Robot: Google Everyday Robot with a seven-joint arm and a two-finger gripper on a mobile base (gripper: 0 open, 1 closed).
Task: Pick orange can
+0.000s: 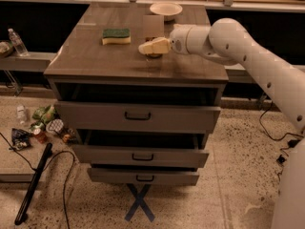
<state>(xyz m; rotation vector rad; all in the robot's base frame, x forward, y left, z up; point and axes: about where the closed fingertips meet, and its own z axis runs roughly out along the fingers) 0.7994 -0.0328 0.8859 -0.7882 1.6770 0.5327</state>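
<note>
The orange can stands upright on the wooden cabinet top, right of centre toward the back. It looks brownish, and only bits of it show. My gripper reaches in from the right on the white arm. It sits level with the can's lower half and covers most of the can from view. The can's base looks to be resting on the top.
A green and yellow sponge lies left of the can. A white bowl sits behind it. Three drawers stand partly open below. Floor litter, a black pole and a blue X lie on the floor.
</note>
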